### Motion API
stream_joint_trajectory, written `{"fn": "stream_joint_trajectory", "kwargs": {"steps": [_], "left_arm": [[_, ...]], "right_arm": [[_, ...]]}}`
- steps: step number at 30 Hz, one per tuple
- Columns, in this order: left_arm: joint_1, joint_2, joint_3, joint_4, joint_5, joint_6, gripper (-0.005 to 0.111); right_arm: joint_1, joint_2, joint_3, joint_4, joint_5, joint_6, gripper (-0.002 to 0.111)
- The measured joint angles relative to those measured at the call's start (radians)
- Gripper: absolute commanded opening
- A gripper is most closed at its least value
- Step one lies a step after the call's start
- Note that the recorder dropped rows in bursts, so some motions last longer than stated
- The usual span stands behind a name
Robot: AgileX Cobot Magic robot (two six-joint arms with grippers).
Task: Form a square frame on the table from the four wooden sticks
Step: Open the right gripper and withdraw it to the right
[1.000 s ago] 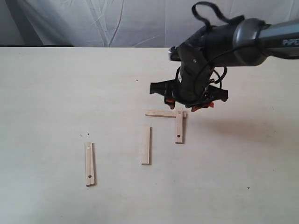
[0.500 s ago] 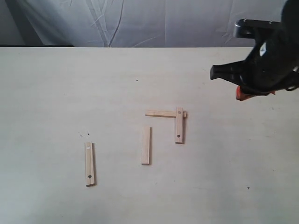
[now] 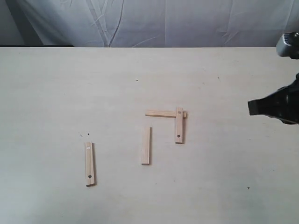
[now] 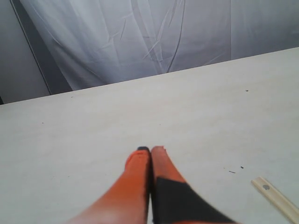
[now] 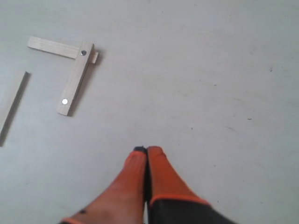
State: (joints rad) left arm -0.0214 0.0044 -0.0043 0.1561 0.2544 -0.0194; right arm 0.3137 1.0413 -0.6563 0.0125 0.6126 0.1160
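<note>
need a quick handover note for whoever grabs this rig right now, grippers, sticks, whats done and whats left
Left gripper: shut, holding nothing. Right gripper: shut, holding nothing, off to the right of the sticks.
Done: one corner. A pale wood slat with dark holes lies across one end of a plain pale wood slat, making an L on the pale beige table.
Left: in the exterior view a second plain slat lies loose below and left of the L, not touching it; a second holed slat lies farther left, alone. Both must be placed to close the square.
</note>
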Motion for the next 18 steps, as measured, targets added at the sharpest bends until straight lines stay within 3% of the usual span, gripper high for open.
{"fn": "stream_joint_trajectory", "kwargs": {"steps": [15,18], "left_arm": [[0.0,0.0,0.0,0.015,-0.002,0.0,0.0],[0.0,0.0,0.001,0.015,-0.083,0.0,0.0]], "right_arm": [[0.0,-0.343,0.213,-0.002,-0.136,-0.006,-0.001],[0.0,-0.365,0.213,-0.002,-0.139,-0.006,-0.001]]}}
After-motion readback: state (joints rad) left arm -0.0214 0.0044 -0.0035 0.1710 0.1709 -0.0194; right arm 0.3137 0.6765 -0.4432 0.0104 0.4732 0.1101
